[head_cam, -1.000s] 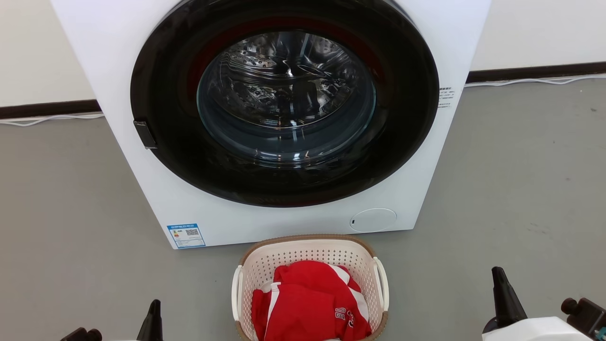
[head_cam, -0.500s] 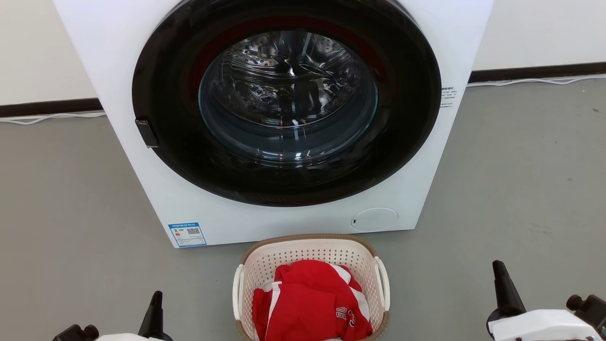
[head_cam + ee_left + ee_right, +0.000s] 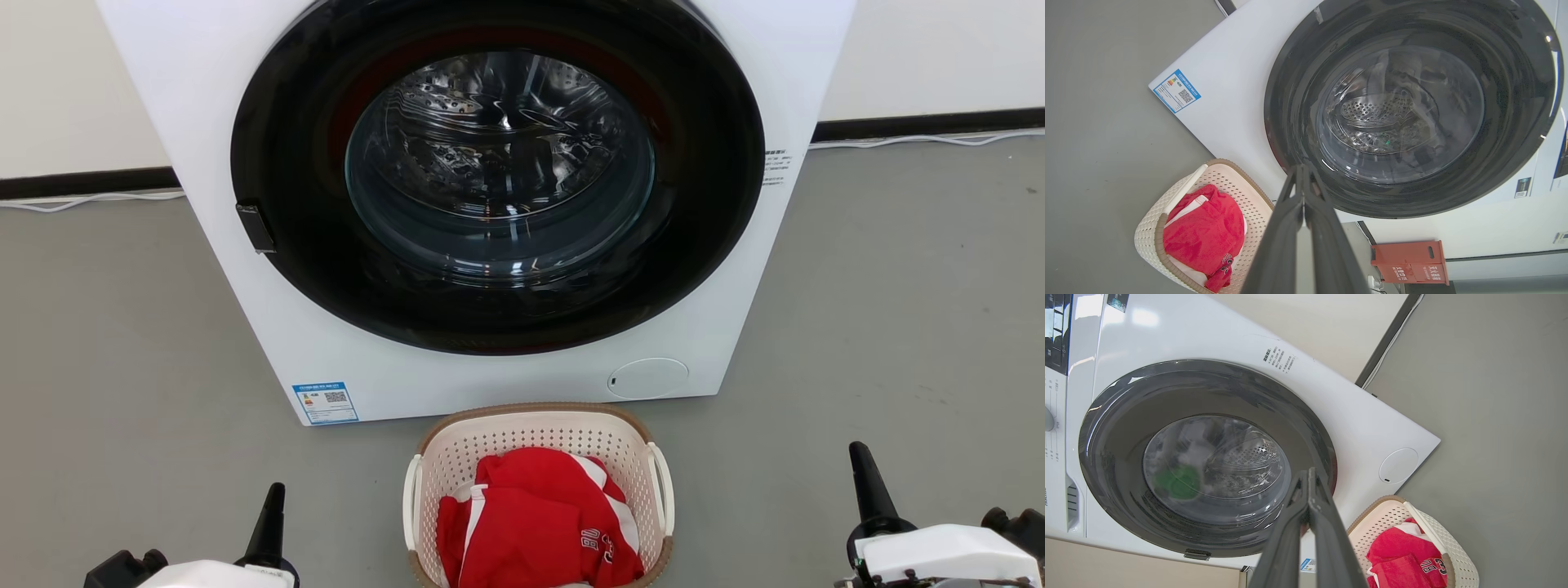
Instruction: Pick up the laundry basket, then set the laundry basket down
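1. The laundry basket (image 3: 531, 431) stands on the grey floor (image 3: 122, 327) just in front of the washer (image 3: 204, 122), below its closed round door (image 3: 498, 171). I cannot tell whether the far rim touches the cabinet.
2. The left gripper (image 3: 274, 494) and right gripper (image 3: 860, 461) are held well above the floor on either side of the basket, well apart from it and holding nothing. In each wrist view the two dark fingers are pressed together at their tips.
3. Risk: with fingers together, neither gripper can take a side handle (image 3: 663, 490). Going in without parting them would likely shove the light basket sideways or against the washer.
4. Risk: the handles are thin and smooth. A shallow grip on one could slip, and the basket would then tip.
5. Risk: if one arm rises ahead of the other, the basket tilts, and the red garment (image 3: 535, 523) heaped above the near rim could slide out.
6. Risk: the washer stands so near that a lift drifting forward could knock the rim against it.
7. Hidden: the head view cuts off the basket's near end, so its full outline is not shown there.
8. Hidden: the garment covers the basket's inside; some white cloth shows beside it, and anything beneath cannot be made out.
9. Hard to judge: how much gap lies behind each handle for a finger.
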`<state>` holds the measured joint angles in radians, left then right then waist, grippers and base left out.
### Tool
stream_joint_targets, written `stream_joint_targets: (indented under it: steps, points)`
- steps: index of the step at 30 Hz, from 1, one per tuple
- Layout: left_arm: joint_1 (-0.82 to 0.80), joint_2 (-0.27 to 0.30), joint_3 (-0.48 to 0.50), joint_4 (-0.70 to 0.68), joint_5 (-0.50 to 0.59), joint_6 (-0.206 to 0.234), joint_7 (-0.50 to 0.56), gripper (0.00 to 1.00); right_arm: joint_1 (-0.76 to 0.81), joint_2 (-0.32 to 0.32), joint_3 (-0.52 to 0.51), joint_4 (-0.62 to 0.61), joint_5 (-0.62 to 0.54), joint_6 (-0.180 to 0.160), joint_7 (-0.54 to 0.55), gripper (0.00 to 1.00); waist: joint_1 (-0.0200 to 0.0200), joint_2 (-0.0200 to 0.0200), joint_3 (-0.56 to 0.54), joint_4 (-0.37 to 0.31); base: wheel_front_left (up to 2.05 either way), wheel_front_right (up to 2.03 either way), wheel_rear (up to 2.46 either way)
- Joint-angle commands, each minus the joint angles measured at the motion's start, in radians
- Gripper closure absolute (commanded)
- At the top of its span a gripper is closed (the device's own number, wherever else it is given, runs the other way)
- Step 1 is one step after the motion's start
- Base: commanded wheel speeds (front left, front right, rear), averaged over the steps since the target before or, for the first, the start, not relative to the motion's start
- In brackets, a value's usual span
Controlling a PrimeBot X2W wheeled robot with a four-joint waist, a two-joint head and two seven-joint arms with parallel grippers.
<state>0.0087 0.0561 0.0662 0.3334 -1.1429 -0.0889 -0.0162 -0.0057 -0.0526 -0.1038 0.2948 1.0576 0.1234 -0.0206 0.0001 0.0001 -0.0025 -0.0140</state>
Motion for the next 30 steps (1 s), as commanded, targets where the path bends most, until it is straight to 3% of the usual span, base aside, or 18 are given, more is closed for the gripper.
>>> stream_joint_targets:
  steps: [1,30]
  points:
    - [-0.059,0.004,0.025,-0.032,-0.032,-0.008,0.008,1.0,-0.052,-0.007,0.007,-0.033,0.037,0.005,0.013,1.0,0.0,-0.0001,0.0,0.001,0.0,0.0,0.0]
    - [-0.099,-0.003,0.041,-0.07,-0.329,-0.031,0.091,1.0,-0.086,0.0,-0.005,-0.045,0.389,0.007,0.096,1.0,0.0,-0.0001,0.004,0.01,0.0,0.0,0.0]
